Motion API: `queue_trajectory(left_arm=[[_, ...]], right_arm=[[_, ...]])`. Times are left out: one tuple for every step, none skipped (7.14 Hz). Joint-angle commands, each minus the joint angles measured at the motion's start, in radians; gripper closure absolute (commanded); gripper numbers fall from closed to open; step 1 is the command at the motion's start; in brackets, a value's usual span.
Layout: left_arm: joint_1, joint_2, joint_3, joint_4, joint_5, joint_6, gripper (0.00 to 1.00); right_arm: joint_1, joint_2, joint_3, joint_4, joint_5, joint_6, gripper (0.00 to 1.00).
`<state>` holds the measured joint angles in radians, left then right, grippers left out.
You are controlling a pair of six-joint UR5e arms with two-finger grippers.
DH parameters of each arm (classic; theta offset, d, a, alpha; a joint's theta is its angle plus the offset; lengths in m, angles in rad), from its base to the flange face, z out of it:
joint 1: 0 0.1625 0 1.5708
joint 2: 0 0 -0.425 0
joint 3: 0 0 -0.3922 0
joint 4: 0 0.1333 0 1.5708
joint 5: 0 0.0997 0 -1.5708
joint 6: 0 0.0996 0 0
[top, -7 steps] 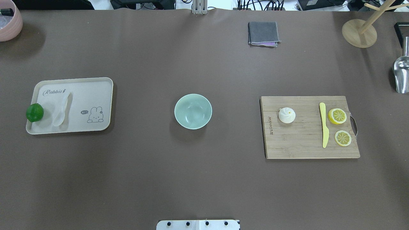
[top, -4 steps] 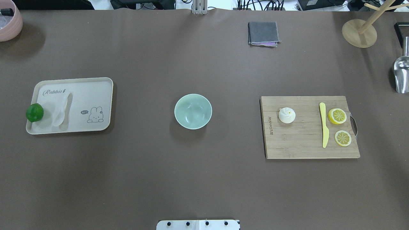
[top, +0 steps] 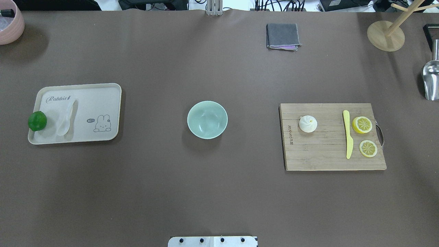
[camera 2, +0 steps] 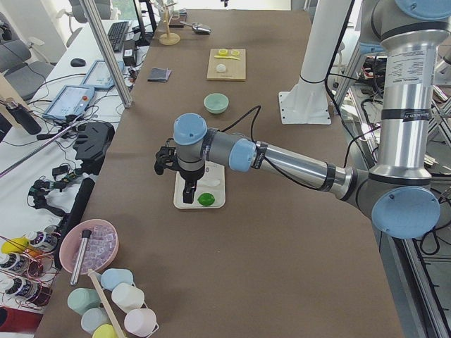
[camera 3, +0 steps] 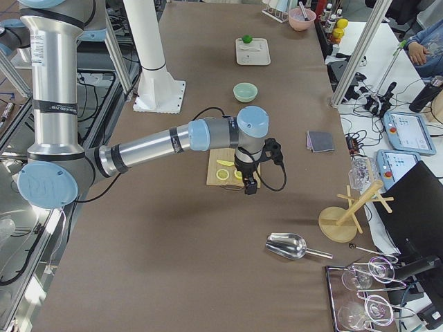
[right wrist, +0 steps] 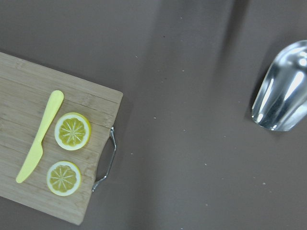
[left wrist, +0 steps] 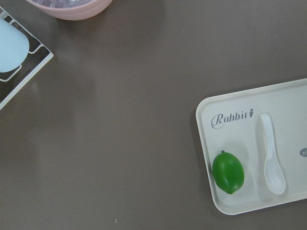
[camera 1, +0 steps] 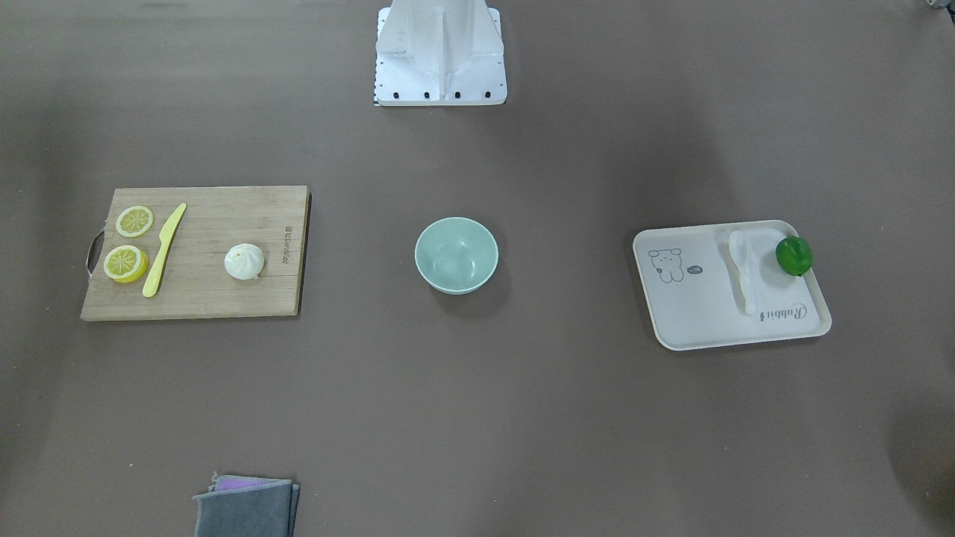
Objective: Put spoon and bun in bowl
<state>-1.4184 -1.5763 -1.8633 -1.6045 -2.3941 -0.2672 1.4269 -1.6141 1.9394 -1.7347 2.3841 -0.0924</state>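
Overhead exterior: spoon (top: 66, 118) lay on tray (top: 103, 99).
Long axis ran 12–6 o'clock, scoop at 6; for left gripper (camera 2: 187, 198) and right gripper (camera 3: 248, 187), finger spacing could not be told.

The cream tray (left wrist: 240, 141) bears the word "Rabbit" in script.

mint bowl (top: 207, 119): we count one
spoon (top: 65, 118): one
bun (top: 307, 124): one
lemon slices (top: 362, 124): we see two
yellow knife (top: 347, 132): one
lime (top: 37, 120): one
tray (top: 99, 99): one
cutting board (top: 322, 154): one
cloth (top: 282, 35): one
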Motion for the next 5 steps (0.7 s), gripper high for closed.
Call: queue_trajectory(left_arm=[[0.161, -0.045, 0.027, -0.078, 0.068, -0.159, 0.02], [0.212, -0.086, 0.073, -0.081, 0.114, -0.161, 0.03], [0.252, -0.141, 0.154, -0.104, 0.116, -0.168, 0.05], [0.287, -0.189, 0.217, -0.147, 0.118, -0.225, 0.07], [0.320, -0.208, 0.280, -0.216, 0.118, -0.277, 0.10]], right_arm=[[-0.150, 0.002, 0.000, 0.160, 0.003, 0.266, 0.01], [-0.216, 0.002, 0.000, 0.253, -0.002, 0.405, 0.01], [-0.280, 0.003, 0.000, 0.314, -0.008, 0.525, 0.01], [-0.342, 0.005, 0.001, 0.389, -0.035, 0.636, 0.01], [-0.415, 0.011, 0.001, 0.446, -0.080, 0.742, 0.01]])
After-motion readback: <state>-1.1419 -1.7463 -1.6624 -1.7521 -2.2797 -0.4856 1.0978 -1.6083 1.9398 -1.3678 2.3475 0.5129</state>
